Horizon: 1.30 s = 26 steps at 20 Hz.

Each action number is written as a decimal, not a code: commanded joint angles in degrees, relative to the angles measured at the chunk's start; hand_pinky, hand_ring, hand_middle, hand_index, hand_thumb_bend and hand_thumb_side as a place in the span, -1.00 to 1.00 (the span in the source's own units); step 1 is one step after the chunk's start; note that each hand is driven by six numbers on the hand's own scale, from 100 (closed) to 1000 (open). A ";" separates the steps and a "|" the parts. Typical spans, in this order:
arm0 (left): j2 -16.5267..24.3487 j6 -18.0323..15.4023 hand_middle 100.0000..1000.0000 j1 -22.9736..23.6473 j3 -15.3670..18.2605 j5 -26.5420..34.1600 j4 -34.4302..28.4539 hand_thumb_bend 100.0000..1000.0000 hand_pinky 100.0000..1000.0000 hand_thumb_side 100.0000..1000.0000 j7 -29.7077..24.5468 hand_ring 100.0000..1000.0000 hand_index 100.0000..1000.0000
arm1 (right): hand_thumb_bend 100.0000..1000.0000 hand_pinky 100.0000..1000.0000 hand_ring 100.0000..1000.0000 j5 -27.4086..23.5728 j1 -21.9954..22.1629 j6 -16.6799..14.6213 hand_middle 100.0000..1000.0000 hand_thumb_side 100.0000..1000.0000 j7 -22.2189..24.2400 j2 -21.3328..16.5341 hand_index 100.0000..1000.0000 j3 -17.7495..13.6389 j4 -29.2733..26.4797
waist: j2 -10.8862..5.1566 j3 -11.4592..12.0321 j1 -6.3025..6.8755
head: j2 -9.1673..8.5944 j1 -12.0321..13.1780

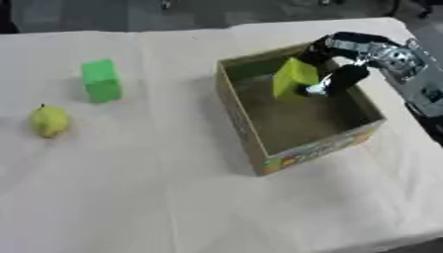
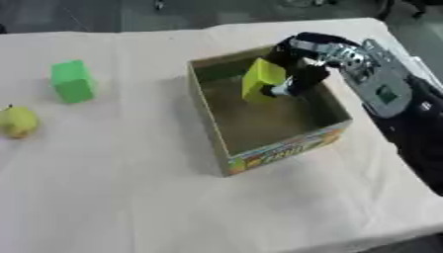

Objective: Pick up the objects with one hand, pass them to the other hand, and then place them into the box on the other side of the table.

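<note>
Right hand (image 2: 298, 74) grasping yellow-green block (image 1: 294, 78) inside box (image 1: 259, 148) near far wall; a release now could drop it tilted against the wall, or withdrawing fingers could snag the rim.

An open cardboard box (image 1: 259, 148) with a colourful printed front sits at about 3 o'clock on the counter, turned askew. Inside, near its far wall, a yellow-green block (image 1: 294, 78) is held tilted in the right gripper. At 10 o'clock stands a green cube (image 1: 101, 80); at 9 o'clock lies a yellow-green pear (image 1: 48, 121), stem up.
</note>
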 commanded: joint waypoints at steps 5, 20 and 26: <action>1.16 -0.01 0.21 -0.51 0.76 0.11 -0.99 -0.02 0.60 0.24 0.04 0.48 0.53 | 0.03 0.77 0.68 1.11 -0.38 -1.53 0.64 -0.29 0.09 -1.30 0.78 -0.99 -0.22 | -0.02 -0.23 0.83 | -0.65 0.22; 3.22 0.47 0.21 -0.34 1.93 -0.11 -0.86 -0.08 0.60 0.18 0.25 0.48 0.53 | -0.62 0.75 0.49 -9.50 -0.04 3.69 0.53 -0.33 -9.52 -1.46 0.72 -5.60 -5.58 | -0.06 -0.52 1.07 | 0.20 5.59; 6.30 1.16 0.20 -0.81 2.32 -0.83 0.24 -0.10 0.59 0.11 -1.92 0.48 0.53 | -0.48 0.76 0.46 -18.28 0.17 6.61 0.51 -0.25 -15.96 -2.02 0.72 -7.64 -9.41 | -0.10 -0.57 1.21 | 0.47 9.71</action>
